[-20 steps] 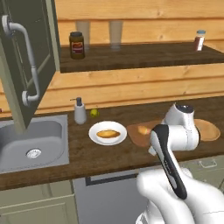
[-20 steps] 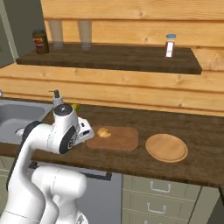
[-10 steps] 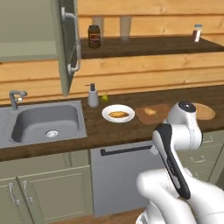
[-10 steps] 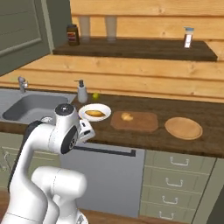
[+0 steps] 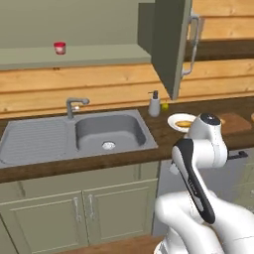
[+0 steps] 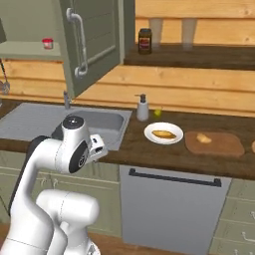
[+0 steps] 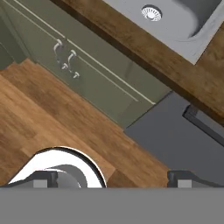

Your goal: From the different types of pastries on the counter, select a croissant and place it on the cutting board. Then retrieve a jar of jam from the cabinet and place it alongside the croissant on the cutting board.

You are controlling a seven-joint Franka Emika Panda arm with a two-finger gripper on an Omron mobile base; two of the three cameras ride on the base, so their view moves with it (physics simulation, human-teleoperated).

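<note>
A small tan croissant (image 6: 202, 138) lies on the brown cutting board (image 6: 221, 147) at the right of the counter; the board (image 5: 237, 124) peeks out behind my arm. A small red-lidded jar of jam (image 5: 59, 48) stands on the shelf of the open cabinet, upper left (image 6: 47, 43). My arm is folded close to the base in front of the counter, far from both. In the hand view my gripper (image 7: 113, 180) points down at the wooden floor and lower cabinet doors, open, with nothing between its fingertips (image 7: 43, 178).
The open cabinet door (image 6: 92, 42) hangs out over the counter. A sink (image 5: 111, 130) with a faucet (image 5: 74, 105), a soap dispenser (image 6: 143, 108), a white plate with another pastry (image 6: 163, 133) and a dark jar (image 6: 145, 41) on the wooden shelf are nearby.
The whole picture has shifted: the base has driven left and back from the counter, bringing the cabinet's inside and its jar into sight. The croissant stays on the board.
</note>
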